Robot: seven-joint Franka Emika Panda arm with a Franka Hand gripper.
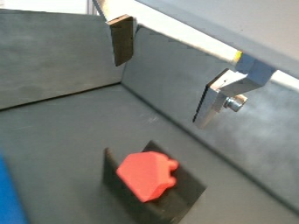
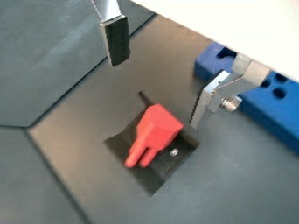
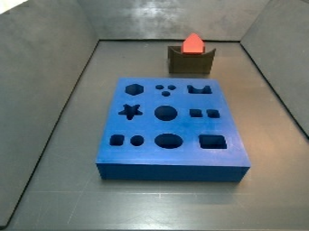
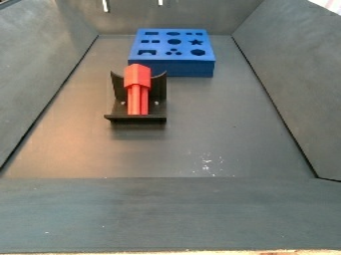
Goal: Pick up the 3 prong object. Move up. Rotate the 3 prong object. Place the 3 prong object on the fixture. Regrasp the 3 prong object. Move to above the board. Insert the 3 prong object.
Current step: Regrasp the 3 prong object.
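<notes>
The red-orange 3 prong object (image 1: 146, 173) (image 2: 152, 133) rests in the notch of the dark fixture (image 1: 184, 201) (image 2: 145, 171). In both side views the object (image 3: 191, 42) (image 4: 139, 85) sits on the fixture (image 3: 190, 63) (image 4: 134, 118) with nothing holding it. My gripper (image 1: 163, 90) (image 2: 159, 94) hangs open above the piece, well clear of it, with nothing between its fingers (image 1: 121, 44) (image 2: 114, 42). The blue board (image 3: 169, 126) (image 4: 176, 48) (image 2: 263, 96) lies flat beside the fixture, its cut-outs unfilled.
Dark grey walls (image 3: 72, 81) (image 4: 54, 90) enclose the bin floor on all sides. The board's edge (image 1: 7, 194) shows as a blue strip in a wrist view. Bare floor (image 4: 200, 169) stretches between the fixture and the near wall.
</notes>
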